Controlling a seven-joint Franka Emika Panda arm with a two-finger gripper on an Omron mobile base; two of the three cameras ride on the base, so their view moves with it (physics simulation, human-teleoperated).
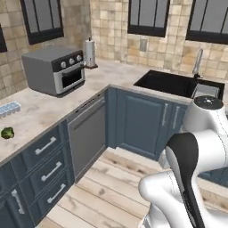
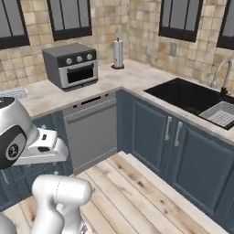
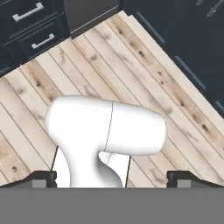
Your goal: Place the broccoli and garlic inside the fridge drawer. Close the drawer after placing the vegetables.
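Note:
The broccoli (image 1: 7, 132), a small dark green floret, lies on the beige counter (image 1: 40, 111) at the far left edge of the left base view. The garlic and the fridge drawer are out of view. My gripper (image 3: 111, 179) is open: its two dark fingertips (image 3: 43, 178) stand far apart at the bottom of the hand view, with nothing between them. It points down at the wooden floor (image 3: 144, 65), well away from the broccoli.
A grey toaster oven (image 1: 55, 69) and a paper towel roll (image 1: 90, 52) stand on the corner counter. A black sink (image 1: 178, 83) sits to the right, a dishwasher (image 1: 87, 133) and blue drawers (image 1: 44, 164) below. A pale tray (image 1: 10, 108) lies near the broccoli.

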